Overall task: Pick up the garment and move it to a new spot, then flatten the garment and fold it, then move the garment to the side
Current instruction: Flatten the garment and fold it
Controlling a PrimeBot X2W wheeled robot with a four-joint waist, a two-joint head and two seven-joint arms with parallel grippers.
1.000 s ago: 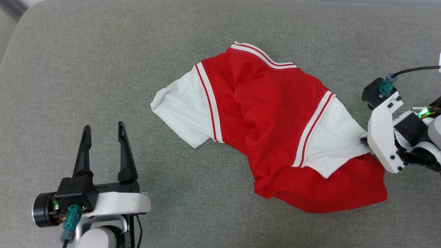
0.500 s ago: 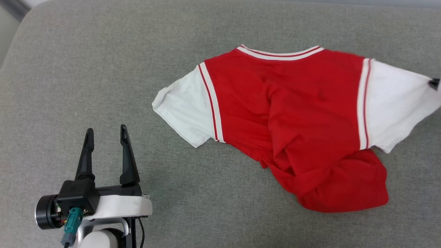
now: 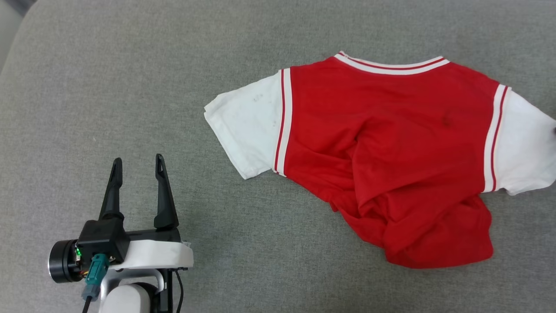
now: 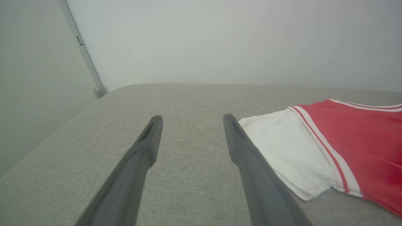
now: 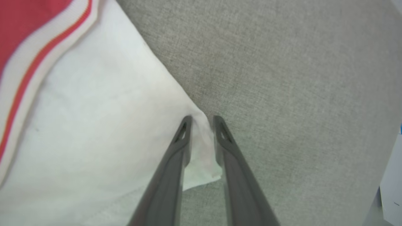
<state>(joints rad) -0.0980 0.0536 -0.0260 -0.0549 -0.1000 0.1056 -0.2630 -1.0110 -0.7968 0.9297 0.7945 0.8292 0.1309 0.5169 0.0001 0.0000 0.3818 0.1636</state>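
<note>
Jaws of right gripper (image 5: pixel 201 121) opening, white sleeve (image 5: pixel 94 125) of shirt (image 3: pixel 391 143) being released from between; left gripper (image 3: pixel 138 158) jaws spread wide, nothing gripped.

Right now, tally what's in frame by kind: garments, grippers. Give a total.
garment: 1
grippers: 2 (left gripper open, right gripper opening to release the garment)
Total: 3
</note>
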